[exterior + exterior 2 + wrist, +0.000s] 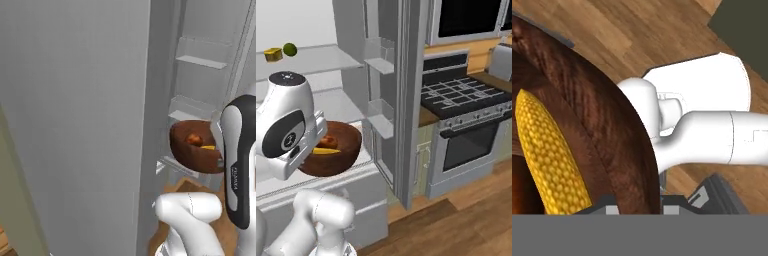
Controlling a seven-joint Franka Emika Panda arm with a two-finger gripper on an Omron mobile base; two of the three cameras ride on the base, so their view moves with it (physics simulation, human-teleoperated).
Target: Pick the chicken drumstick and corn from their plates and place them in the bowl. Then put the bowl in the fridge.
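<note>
The dark reddish-brown bowl [192,156] [341,159] hangs tilted in front of the open fridge [200,80] [321,65], at the level of a lower shelf. My gripper [641,205] is shut on the bowl [607,125], one finger on each side of its rim. Inside lie the yellow corn [549,150] [209,147] [326,150] and the reddish-brown chicken drumstick [193,138] [330,141]. My hand shows in the right base view, but its fingers are hidden. The plates are out of view.
The thick grey fridge door [75,125] [408,100] stands open, its bins [381,65] facing the shelves. A yellow block [273,54] and a green ball [289,49] sit on an upper fridge shelf. A stove [471,100] stands right of the door, above wooden floor.
</note>
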